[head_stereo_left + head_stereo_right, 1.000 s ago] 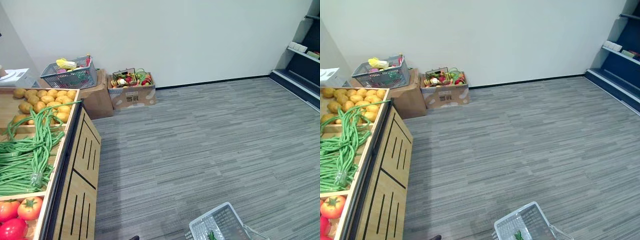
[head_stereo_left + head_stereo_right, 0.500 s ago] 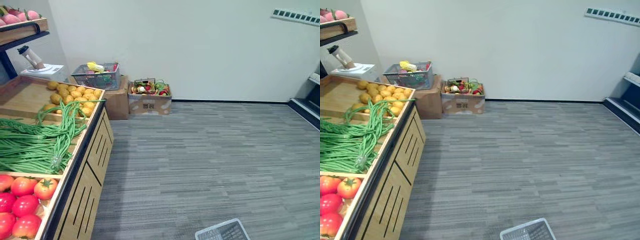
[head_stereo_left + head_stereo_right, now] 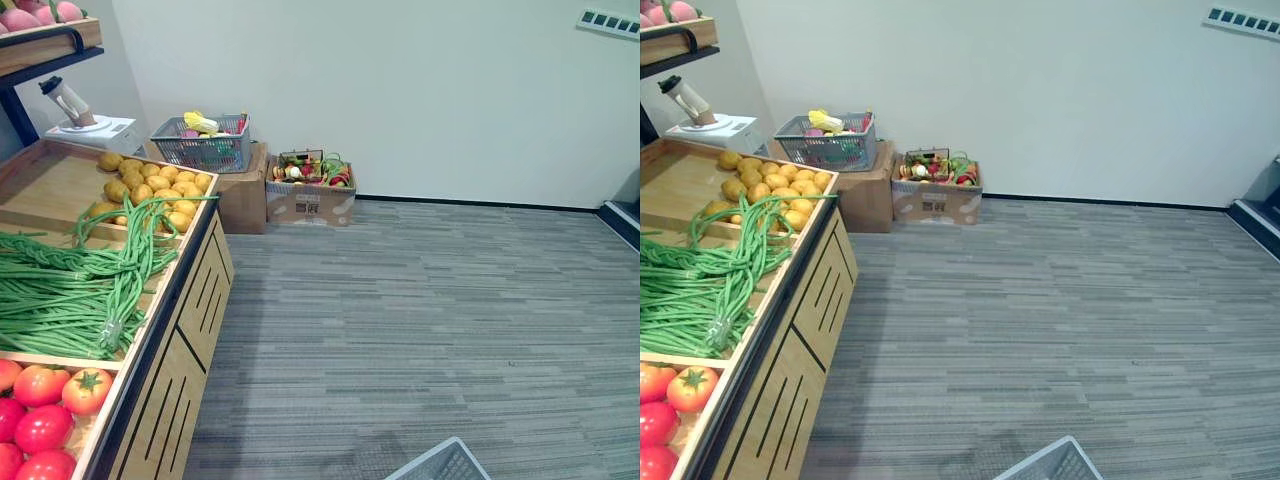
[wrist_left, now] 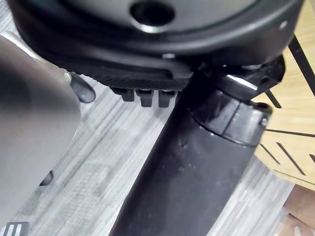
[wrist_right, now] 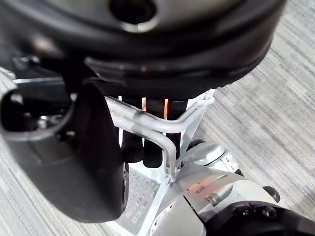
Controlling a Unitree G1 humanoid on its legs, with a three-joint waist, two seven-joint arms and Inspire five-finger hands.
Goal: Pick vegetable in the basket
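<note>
Right hand (image 5: 172,59) had its fingers (image 5: 147,145) curled round the basket (image 3: 445,466) handle (image 5: 152,125); left hand (image 4: 172,49) hung empty, fingers (image 4: 142,98) relaxed.

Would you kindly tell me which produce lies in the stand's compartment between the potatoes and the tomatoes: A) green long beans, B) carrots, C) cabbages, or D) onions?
A: a bundle of green long beans lies in the stand's middle compartment, with the potatoes in the section beyond it and the tomatoes in the nearer one.
</note>
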